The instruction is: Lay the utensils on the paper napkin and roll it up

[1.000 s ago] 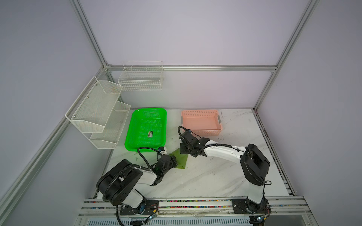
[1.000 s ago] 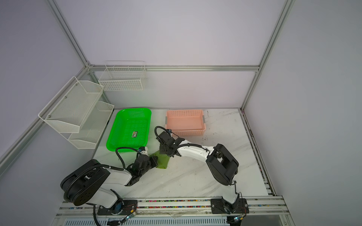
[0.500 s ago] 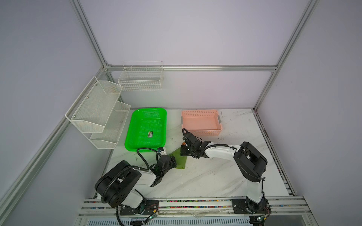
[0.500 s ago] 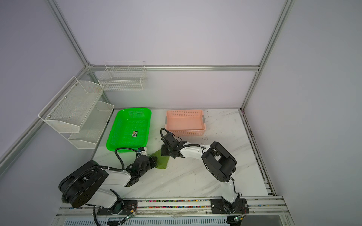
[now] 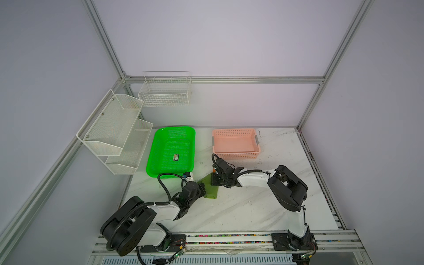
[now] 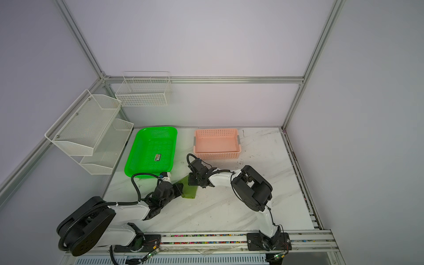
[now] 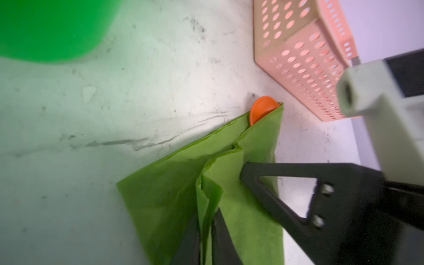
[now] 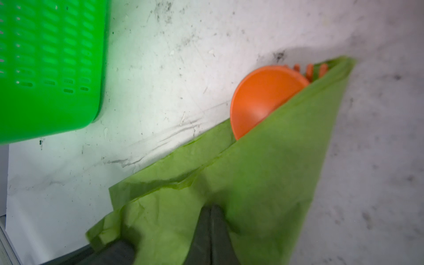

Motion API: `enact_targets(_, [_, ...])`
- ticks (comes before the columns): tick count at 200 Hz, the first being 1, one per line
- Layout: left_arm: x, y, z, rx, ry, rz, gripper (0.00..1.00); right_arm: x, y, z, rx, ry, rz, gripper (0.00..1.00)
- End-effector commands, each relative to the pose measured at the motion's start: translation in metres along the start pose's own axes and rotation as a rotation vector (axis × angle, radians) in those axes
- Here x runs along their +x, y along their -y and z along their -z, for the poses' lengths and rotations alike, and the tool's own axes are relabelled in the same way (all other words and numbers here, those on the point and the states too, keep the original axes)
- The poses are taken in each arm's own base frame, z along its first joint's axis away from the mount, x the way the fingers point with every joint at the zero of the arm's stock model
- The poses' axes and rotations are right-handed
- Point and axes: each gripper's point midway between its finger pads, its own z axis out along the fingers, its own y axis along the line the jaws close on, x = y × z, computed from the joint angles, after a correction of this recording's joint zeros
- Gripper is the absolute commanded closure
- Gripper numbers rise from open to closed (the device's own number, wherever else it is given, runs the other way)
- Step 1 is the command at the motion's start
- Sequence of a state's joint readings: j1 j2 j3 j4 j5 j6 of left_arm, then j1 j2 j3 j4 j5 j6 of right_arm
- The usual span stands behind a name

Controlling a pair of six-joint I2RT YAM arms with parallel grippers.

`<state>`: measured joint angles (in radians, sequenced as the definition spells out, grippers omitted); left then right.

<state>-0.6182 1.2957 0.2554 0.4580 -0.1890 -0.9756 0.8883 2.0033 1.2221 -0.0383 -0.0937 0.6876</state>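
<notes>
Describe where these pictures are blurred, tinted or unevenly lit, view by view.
Left wrist view: the green tray is an out-of-focus smear that tints the table green, while the napkin shows sharp creases. Right wrist view: the spoon is fairly crisp, the napkin's outer edge smeared. Both top views: sharp and evenly lit, with a green glow on the wall behind the tray.

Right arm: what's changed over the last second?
Its elbow swung in toward the middle, and the right gripper eased down, shut jaws pressing on the folded napkin. The left gripper stayed, jaws around a napkin fold. The green tray and pink basket did not move.
</notes>
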Motion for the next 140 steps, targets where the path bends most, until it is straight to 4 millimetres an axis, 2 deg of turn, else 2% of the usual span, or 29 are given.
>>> enact_targets(1, [-0.023, 0.014, 0.019, 0.021, 0.074, -0.045, 0.77, 0.019, 0.025, -0.013, 0.064, -0.043, -0.016, 1.00])
enact_targets(23, [-0.044, 0.044, 0.041, 0.130, 0.149, -0.097, 0.78, 0.024, 0.023, -0.018, 0.039, -0.060, -0.024, 1.00])
enact_targets(47, [-0.047, 0.070, 0.052, 0.247, 0.147, -0.150, 0.83, 0.029, 0.022, -0.024, 0.016, -0.078, -0.033, 1.00])
enact_targets(79, [-0.022, 0.093, 0.053, 0.440, 0.071, -0.189, 0.89, 0.034, 0.018, -0.029, -0.013, -0.098, -0.042, 1.00])
enact_targets(109, [0.003, 0.111, 0.048, 0.554, -0.042, -0.228, 0.93, 0.035, 0.020, -0.030, -0.015, -0.105, -0.045, 1.00])
enact_targets(140, [0.021, 0.124, 0.045, 0.641, -0.125, -0.257, 0.98, 0.037, 0.024, -0.031, -0.022, -0.119, -0.059, 1.00])
